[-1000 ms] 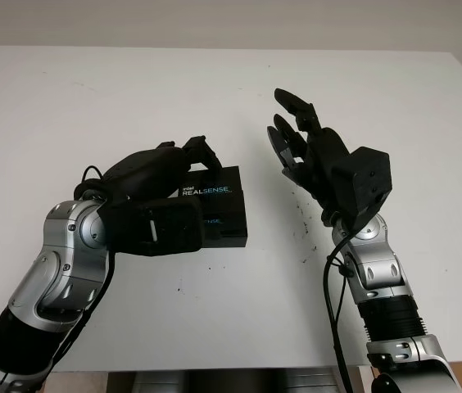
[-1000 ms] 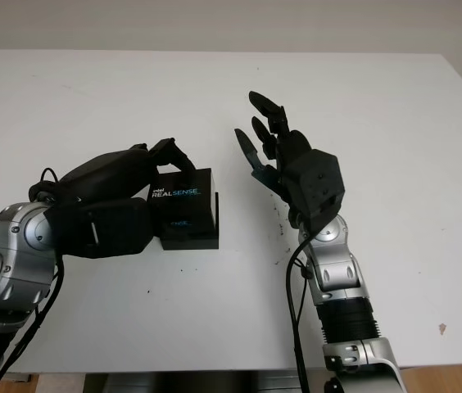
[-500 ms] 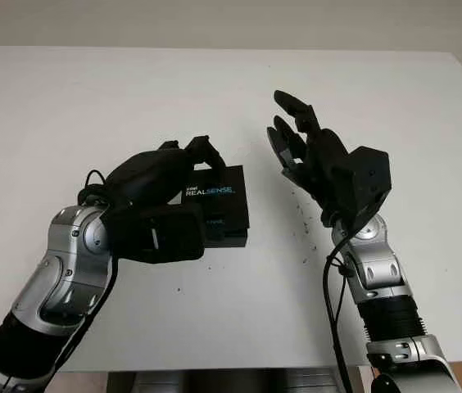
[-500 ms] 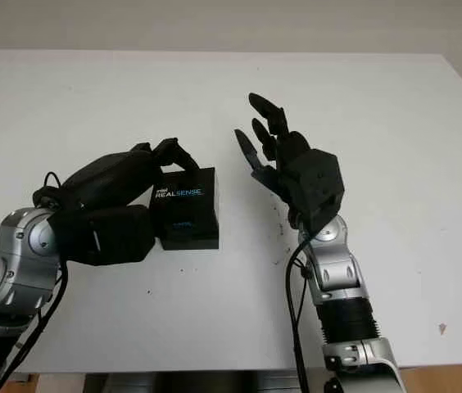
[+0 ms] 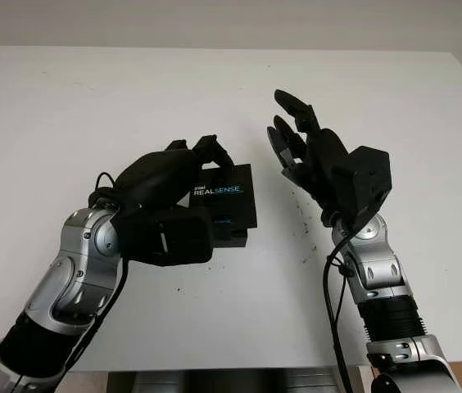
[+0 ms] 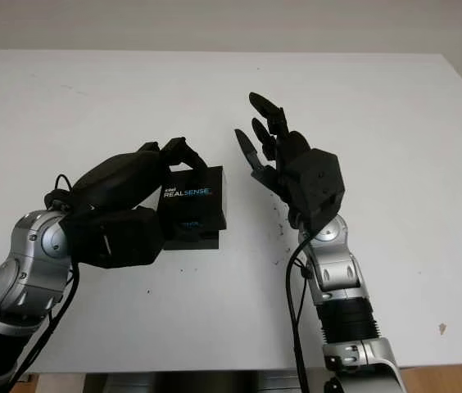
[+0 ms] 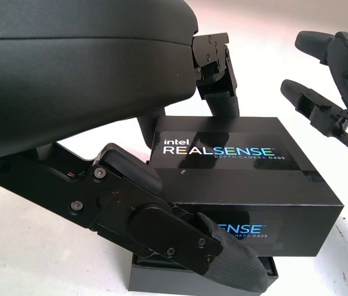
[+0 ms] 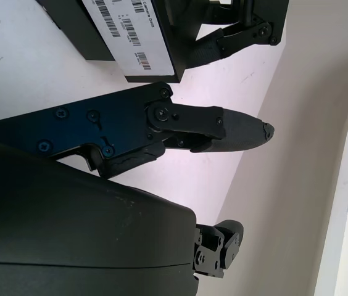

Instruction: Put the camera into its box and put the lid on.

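The robot's left hand point(image 5: 169, 184) gripped a black lid point(image 5: 224, 195) over the matching black box point(image 5: 233, 237), which stood on the white table point(image 5: 92, 106) near its middle. The fingers point(image 7: 220, 74) curled around the lid, one at its far edge and another along its near side, holding it tilted and only partly down over the box, whose lower part showed beneath it. The lid was a glossy black rectangular carton with sharp corners. White and blue lettering on its top read "intel REALSENSE", with a smaller line below, "DEPTH CAMERA D405". Blue lettering ending in "CAMERA D405" ran along its front side. From the right wrist view, a white label with barcodes and small print, too small to read, showed on one face of the carton point(image 8: 131, 37). The camera could not be seen, so whether it lay inside could not be told.

Just beyond and to the right of the box, the right hand point(image 5: 309, 151) was raised above the table, open and holding nothing, its palm turned toward the lid and well apart from it. Small dark specks point(image 5: 305, 221) dotted the table between the box and the right arm.
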Controlling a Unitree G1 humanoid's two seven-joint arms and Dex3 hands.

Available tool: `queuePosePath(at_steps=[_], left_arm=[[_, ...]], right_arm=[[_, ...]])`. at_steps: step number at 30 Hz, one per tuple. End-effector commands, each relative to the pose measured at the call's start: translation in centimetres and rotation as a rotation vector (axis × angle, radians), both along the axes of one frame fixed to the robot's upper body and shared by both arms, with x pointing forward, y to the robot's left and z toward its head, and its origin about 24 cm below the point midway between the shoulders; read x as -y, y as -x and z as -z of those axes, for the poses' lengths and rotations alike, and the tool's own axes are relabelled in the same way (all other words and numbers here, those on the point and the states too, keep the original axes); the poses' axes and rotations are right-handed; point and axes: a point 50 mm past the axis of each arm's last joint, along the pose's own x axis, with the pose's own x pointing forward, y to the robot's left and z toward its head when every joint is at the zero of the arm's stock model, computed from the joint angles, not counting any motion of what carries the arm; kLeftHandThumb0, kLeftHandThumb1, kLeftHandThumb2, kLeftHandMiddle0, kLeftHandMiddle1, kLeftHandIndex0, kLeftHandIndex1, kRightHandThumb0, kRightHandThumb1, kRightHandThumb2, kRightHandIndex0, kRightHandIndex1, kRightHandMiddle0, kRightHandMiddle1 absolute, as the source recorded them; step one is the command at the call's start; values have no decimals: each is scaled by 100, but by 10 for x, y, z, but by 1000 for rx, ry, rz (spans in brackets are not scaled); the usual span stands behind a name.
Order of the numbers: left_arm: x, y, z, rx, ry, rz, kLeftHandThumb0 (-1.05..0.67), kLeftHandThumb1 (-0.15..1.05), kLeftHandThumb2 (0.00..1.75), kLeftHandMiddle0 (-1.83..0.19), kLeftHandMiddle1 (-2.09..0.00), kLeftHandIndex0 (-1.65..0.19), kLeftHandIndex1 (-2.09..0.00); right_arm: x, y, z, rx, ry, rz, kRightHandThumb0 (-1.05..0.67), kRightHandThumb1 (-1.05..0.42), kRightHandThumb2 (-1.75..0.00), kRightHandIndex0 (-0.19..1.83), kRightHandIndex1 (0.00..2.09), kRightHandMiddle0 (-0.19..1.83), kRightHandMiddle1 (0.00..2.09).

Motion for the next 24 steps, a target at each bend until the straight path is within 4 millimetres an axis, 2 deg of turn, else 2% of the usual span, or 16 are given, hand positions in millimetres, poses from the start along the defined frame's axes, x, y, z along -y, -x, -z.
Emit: queuePosePath(at_steps=[1,9,11,19,22,24], left_arm=[[0,2,3,-11,0,3,-27,105,10,-29,-209,-8,-187],[-3,5,3,-31,-5,-7,-26,105,11,-22,-209,-5,-180],[-4,6,3,-26,-8,-4,-25,105,11,-22,-203,-7,-170],[-9,8,4,-56,-39,-23,-27,105,14,-14,-185,-7,-152],[-10,9,5,-66,-49,-25,-27,105,15,-13,-185,-7,-153],[-10,9,5,-71,-51,-27,-27,105,16,-11,-193,-6,-159]], right_arm=[[1,0,-6,20,1,-1,-63,-105,-48,11,4,-16,52],[0,0,-7,23,-5,-2,-63,-105,-48,12,5,-15,51],[-1,0,-7,26,-4,-1,-64,-105,-48,12,5,-14,51],[-1,1,-7,28,-4,0,-62,-105,-48,12,5,-15,52],[-1,1,-7,30,-3,1,-63,-105,-48,12,5,-15,52],[-1,1,-7,31,-3,0,-63,-105,-48,13,5,-15,52]])
